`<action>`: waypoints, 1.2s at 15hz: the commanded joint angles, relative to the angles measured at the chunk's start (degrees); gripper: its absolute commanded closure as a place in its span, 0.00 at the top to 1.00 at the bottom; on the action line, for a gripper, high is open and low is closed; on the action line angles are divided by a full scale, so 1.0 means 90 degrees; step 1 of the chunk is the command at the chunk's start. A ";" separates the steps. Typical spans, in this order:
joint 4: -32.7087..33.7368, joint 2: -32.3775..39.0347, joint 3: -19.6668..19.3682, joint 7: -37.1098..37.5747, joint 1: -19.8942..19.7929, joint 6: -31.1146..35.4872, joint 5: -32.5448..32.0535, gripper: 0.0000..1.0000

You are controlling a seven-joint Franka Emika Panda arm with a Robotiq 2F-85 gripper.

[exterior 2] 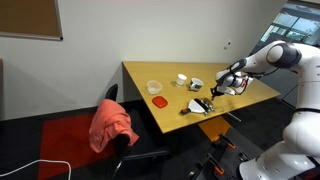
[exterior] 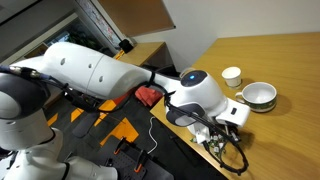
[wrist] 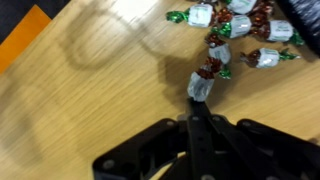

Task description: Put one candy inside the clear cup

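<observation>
Gripper: your gripper (wrist: 201, 100) enters from the bottom edge of the wrist view, its two dark fingers drawn together into one narrow line and clenched on the near end of a candy (wrist: 204, 84)
Candy: silver wrapper with a red-brown and green twist at its far end; it sits right at your fingertips, low over the table (wrist: 90, 95), and you cannot tell from the wrist view whether it is lifted or touching the wood
Pile of candies: the other sweets (wrist: 245, 28) lie bunched at the top right of the wrist view, just beyond the one you hold, in the same silver, green and red-brown wrappers
Clear cup: the clear cup (exterior 2: 154, 88) stands upright on the table in an exterior view, toward the end away from your arm and well apart from the gripper (exterior 2: 214, 96)
Orange object: a small flat orange thing (exterior 2: 159, 101) lies just beside the clear cup, on the side nearer the table's front edge; too small to name
White cup: the opaque white cup (exterior: 231, 75) stands upright near the far side of the table, between the clear cup and your gripper
Mug: the white green-banded mug (exterior: 260, 95) sits just beside the white cup
Chair: a chair with an orange-red cloth (exterior 2: 110, 125) draped over it stands at the table's end nearest the clear cup
</observation>
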 commanded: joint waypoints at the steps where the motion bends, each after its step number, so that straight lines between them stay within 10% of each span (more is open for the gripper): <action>1: -0.1119 -0.1109 0.0193 -0.0213 0.0306 0.0583 0.0149 0.00; 10: -0.2076 -0.2197 0.2684 -0.1356 -0.0316 0.2114 0.0812 0.00; 18: -0.2005 -0.2061 0.2545 -0.1244 -0.0311 0.1959 0.0635 0.02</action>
